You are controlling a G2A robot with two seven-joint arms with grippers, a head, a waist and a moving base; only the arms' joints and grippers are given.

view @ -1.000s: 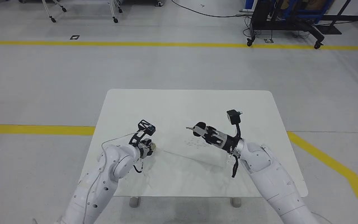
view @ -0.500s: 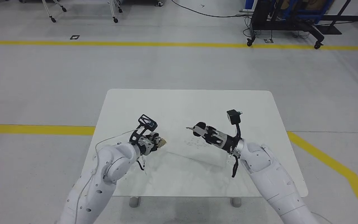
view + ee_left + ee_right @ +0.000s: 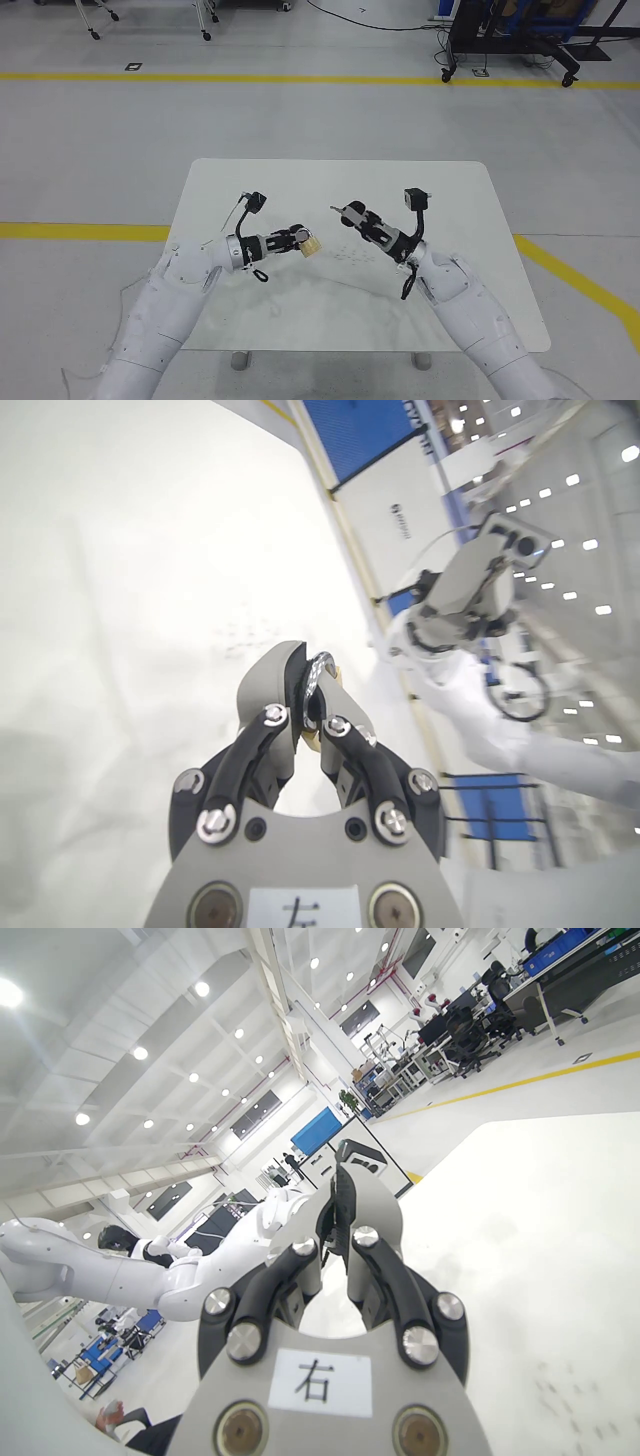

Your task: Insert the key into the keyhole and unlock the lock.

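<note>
Two tools hang above the bench (image 3: 450, 190), their tips facing each other. Nearer the robot, the left tool (image 3: 303, 240) has swung out over the last second from beside its own forearm toward the bench's middle. It has carried the padlock (image 3: 311, 245) with it, so only a small gap now separates it from the right tool (image 3: 347, 212). The right tool has edged slightly away from the robot. The left tool's fingers are clamped on the padlock, which has a brass body and a bright steel shackle (image 3: 317, 670) showing at the fingertips. The right tool is pinched narrow on the key (image 3: 336, 209), a thin silver sliver.
</note>
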